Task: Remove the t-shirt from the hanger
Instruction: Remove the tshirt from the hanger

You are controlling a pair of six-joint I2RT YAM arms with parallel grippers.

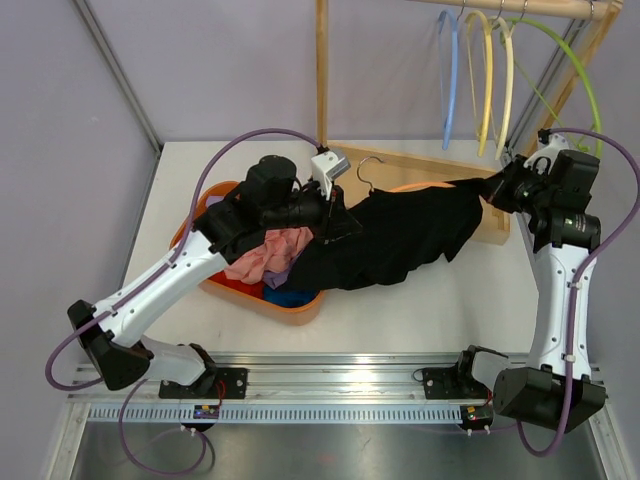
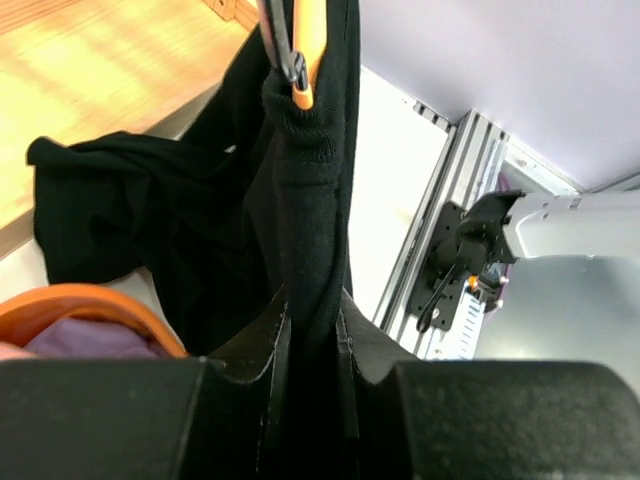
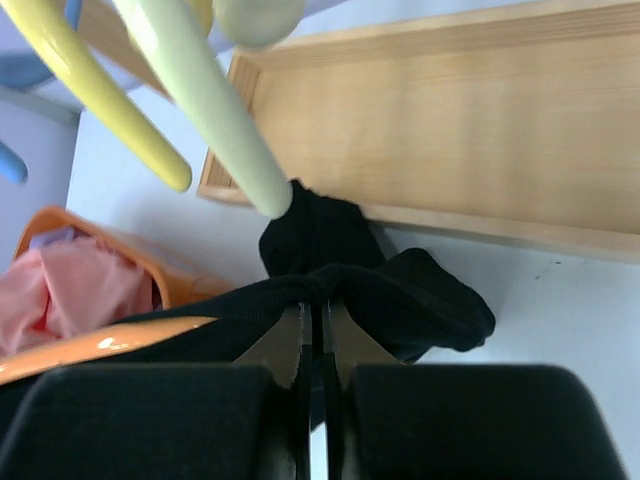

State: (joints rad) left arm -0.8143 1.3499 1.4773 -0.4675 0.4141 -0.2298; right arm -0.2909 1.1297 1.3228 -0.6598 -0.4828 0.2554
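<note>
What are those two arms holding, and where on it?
Both hold the black t-shirt: left tool pinches a fold near one end of the orange hanger, right tool pinches the opposite end.

The left arm (image 1: pixel 170 275) reaches from its base at the near left, long and low, up and to the right, its wrist turned toward the centre. The left gripper (image 1: pixel 335 218) has its fingers (image 2: pixel 262 350) pressed nearly together, pinching a fold of the t-shirt (image 1: pixel 400 235). The right arm (image 1: pixel 558 300) rises steeply from its base, elbow high, wrist bent leftward. The right gripper (image 3: pixel 312 325) is likewise clamped, fingers (image 3: pixel 280 345) almost touching on the same cloth
</note>
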